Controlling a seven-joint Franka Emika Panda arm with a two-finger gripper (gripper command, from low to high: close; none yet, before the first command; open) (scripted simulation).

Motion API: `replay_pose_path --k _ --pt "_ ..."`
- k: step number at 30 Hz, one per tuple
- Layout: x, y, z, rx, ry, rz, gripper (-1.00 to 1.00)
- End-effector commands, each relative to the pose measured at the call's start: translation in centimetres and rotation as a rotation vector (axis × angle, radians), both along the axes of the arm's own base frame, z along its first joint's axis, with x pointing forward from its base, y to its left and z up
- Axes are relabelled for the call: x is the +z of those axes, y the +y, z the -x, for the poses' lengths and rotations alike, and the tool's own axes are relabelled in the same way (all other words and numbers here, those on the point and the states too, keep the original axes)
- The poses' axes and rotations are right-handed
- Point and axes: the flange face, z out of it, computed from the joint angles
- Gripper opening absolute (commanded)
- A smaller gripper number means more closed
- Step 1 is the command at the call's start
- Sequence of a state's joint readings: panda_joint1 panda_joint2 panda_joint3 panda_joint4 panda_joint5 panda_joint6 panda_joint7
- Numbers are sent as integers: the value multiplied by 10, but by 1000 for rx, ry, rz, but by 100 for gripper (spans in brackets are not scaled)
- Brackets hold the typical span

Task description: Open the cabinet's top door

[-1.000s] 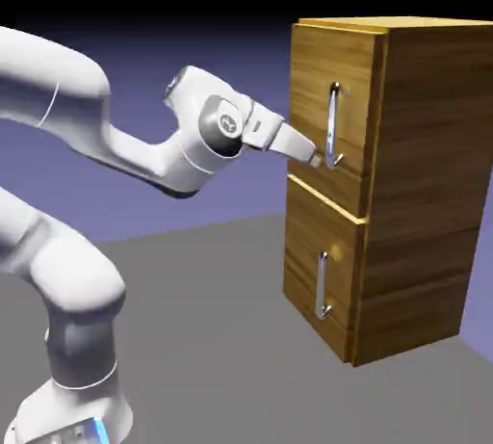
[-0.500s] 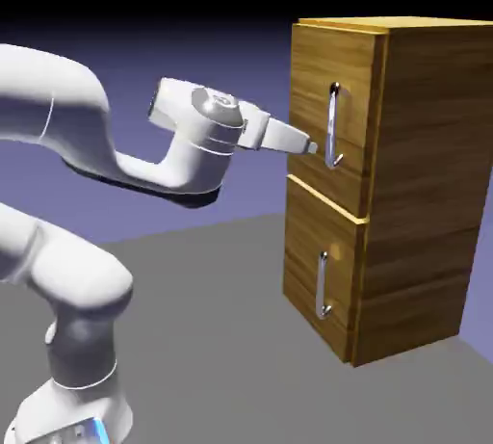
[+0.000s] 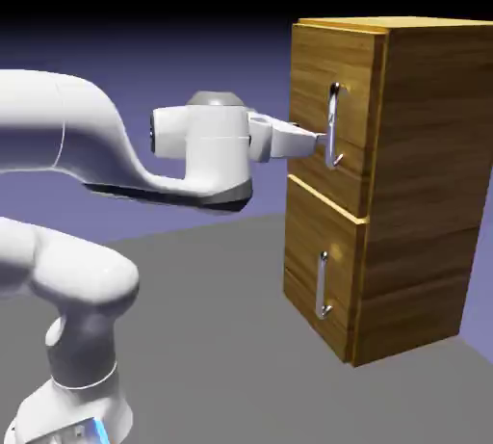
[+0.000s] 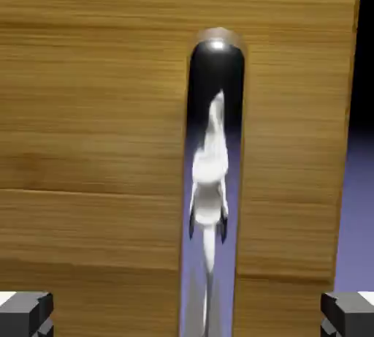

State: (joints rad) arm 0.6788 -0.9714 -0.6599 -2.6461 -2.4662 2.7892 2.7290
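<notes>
With its tips spread wide, the gripper (image 4: 187, 315) holds nothing, the handle (image 4: 212, 182) running between them toward six o'clock.

You see the cabinet (image 3: 424, 182) in brown wood with horizontal grain, its surface smooth with a soft sheen. The top door (image 3: 316, 76) shows you the same streaky wood. Its handle (image 3: 333, 124) looks like polished metal, mirror-bright enough in the hand view to give you a white reflection. The lower handle (image 3: 322, 285) is shiny metal too. Your arm (image 3: 217, 158) has a smooth, glossy white shell, like plastic; the worktop (image 3: 212, 317) looks matt grey.
</notes>
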Motion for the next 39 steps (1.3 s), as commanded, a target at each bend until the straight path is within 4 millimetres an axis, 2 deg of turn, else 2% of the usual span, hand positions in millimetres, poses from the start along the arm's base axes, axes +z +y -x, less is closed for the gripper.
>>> replay_pose_path --k 1,5,9,10,11,27,39 --pt "0 -2 -1 6 -18 -8 0" --pt "-2 -8 -3 21 -56 -25 0" --pt "-1 -5 -49 21 -55 -25 0" --pt "-2 -4 -53 21 -56 -24 0" --pt "-2 -4 -53 21 -56 -24 -100" --pt "-2 40 8 -257 -59 -17 -100" --pt "-2 94 51 -512 -61 -10 -100"
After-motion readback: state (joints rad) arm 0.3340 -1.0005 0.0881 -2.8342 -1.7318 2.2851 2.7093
